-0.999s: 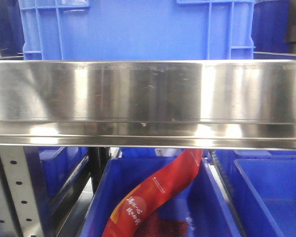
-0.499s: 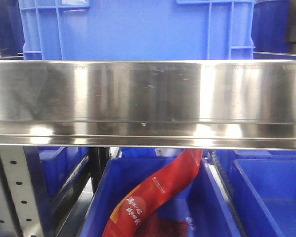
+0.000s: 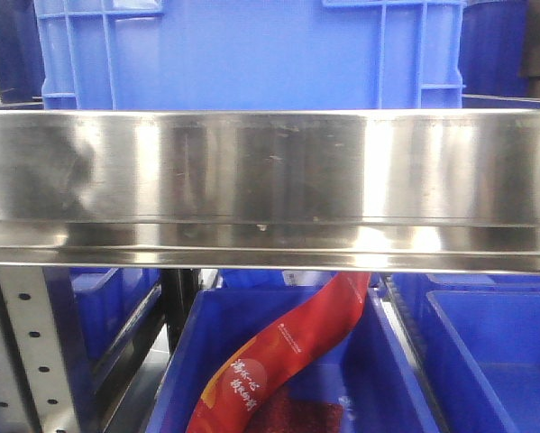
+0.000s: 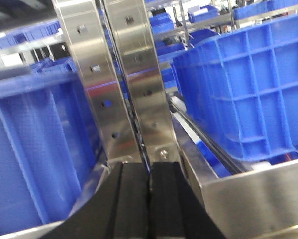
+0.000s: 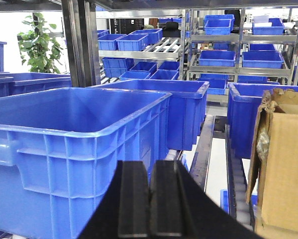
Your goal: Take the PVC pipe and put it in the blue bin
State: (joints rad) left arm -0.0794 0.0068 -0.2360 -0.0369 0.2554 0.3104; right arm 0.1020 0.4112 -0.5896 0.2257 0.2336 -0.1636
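Note:
The PVC pipe is out of view in every frame. My left gripper (image 4: pixel 149 167) is shut with nothing between its black fingers, and its tips sit close to a perforated steel upright (image 4: pixel 139 74). A blue bin (image 4: pixel 248 89) stands on the shelf to its right. My right gripper (image 5: pixel 149 164) is also shut and holds nothing. It hangs beside the right wall of a large open blue bin (image 5: pixel 74 129) whose inside looks bare. Neither gripper appears in the front view.
A wide steel shelf rail (image 3: pixel 270 180) fills the middle of the front view. A blue crate (image 3: pixel 251 54) stands above it, and a lower bin (image 3: pixel 184 361) holds a red packet (image 3: pixel 288 352). A cardboard box (image 5: pixel 283 164) stands at the right of the right wrist view, with racks of blue bins behind.
A dim reflection at the left of the steel rail has shifted slightly. Nothing else has moved.

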